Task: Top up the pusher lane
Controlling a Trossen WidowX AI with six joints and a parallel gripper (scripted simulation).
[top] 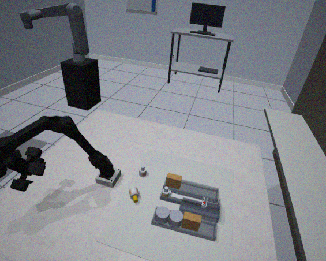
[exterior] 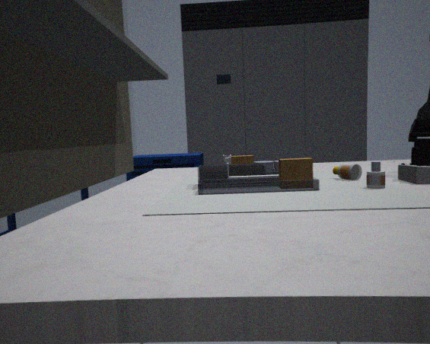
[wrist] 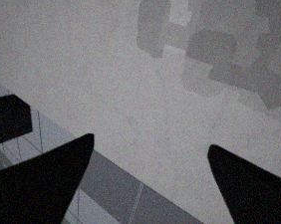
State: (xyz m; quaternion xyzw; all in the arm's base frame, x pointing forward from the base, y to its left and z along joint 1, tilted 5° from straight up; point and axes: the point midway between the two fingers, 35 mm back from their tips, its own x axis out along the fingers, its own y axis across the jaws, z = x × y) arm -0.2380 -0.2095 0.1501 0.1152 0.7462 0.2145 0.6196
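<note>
A loose jar with a grey cap, white body and orange-brown label stands upright near the arm's base. Another loose jar with a yellow cap lies on its side. A grey-capped jar, looking like the upright loose one, stands at the front end of the sprung lane, with a pale strip running behind it; the pusher plate is hard to make out. The exterior view does not show the lane jar. My gripper is open and empty, raised far left of the jars and rack in the top view.
Orange box stands in the lane beyond the sprung lane. Two grey cylinders and another orange box fill part of the near lane. A white frame with a red mark stands towards the rack's rear.
</note>
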